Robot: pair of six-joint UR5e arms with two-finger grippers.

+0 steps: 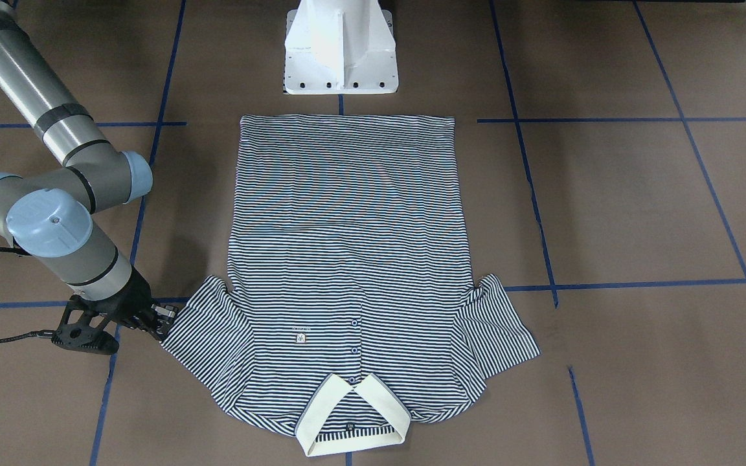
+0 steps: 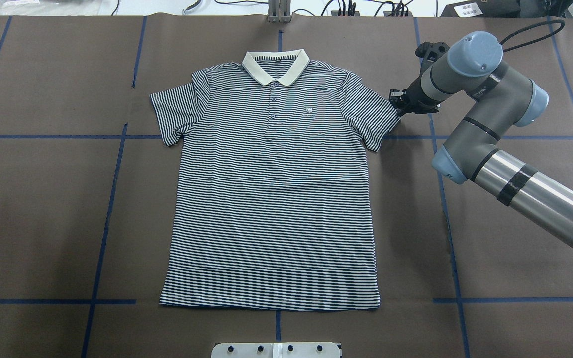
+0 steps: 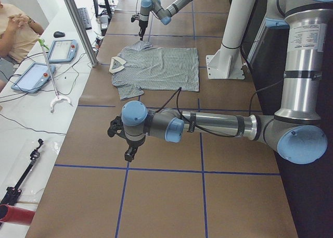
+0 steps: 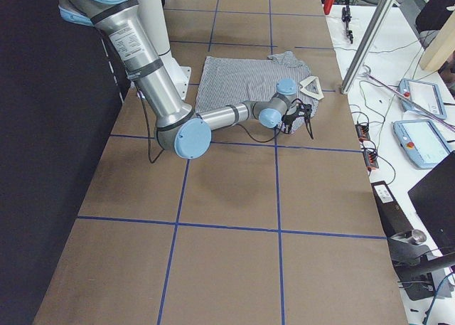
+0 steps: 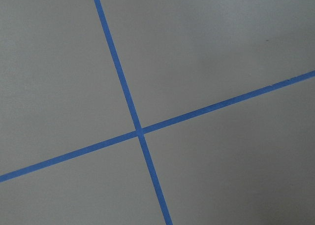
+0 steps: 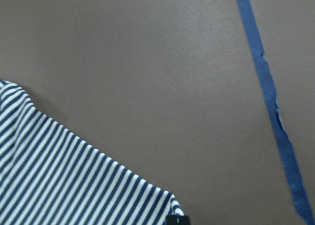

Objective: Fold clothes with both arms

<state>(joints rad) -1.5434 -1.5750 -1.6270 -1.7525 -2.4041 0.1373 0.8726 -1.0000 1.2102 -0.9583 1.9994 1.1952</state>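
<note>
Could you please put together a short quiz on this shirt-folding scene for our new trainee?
1. True or false: the polo shirt lies flat and unfolded on the table.
2. Which gripper is at the edge of a sleeve? A) left B) right
3. Fill in: the collar lies at the end ___ from the white base.
Key: 1 true; 2 B, the right gripper; 3 farthest.

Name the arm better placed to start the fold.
Right. The right tool sits at the edge of a sleeve of the shirt; the left tool hangs over bare table, far from the shirt.
</note>
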